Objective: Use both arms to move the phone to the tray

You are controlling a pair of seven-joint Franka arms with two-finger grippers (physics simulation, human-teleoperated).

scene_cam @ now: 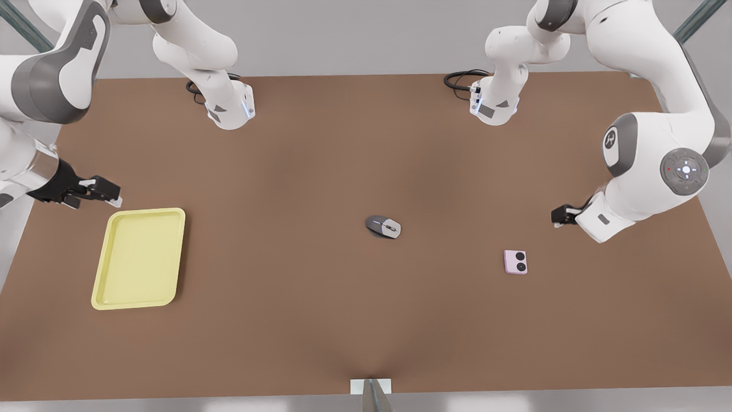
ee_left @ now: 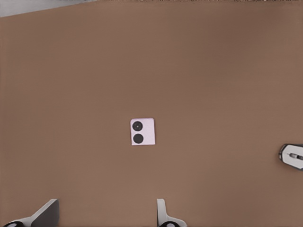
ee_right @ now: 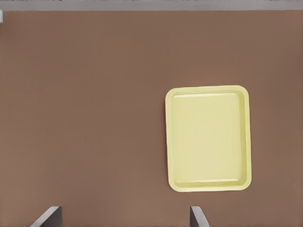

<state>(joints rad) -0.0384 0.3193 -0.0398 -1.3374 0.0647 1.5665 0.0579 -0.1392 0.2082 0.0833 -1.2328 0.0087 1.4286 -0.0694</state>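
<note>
The pale pink phone [scene_cam: 515, 262] [ee_left: 142, 132] lies flat on the brown table, at the front view's right, with its two black circles facing up. My left gripper [scene_cam: 557, 216] [ee_left: 106, 215] hovers above the table a little behind and to the right of the phone, fingers open and empty. The pale yellow tray [scene_cam: 140, 257] [ee_right: 208, 138] rests at the front view's left with nothing in it. Just beyond its far corner my right gripper [scene_cam: 114, 193] [ee_right: 124, 216] hangs open and holds nothing.
A grey computer mouse [scene_cam: 383, 227] [ee_left: 292, 156] sits near the table's middle, between phone and tray. Both arm bases [scene_cam: 231, 111] [scene_cam: 494, 106] stand at the far edge. A small white bracket [scene_cam: 370, 387] is at the near edge.
</note>
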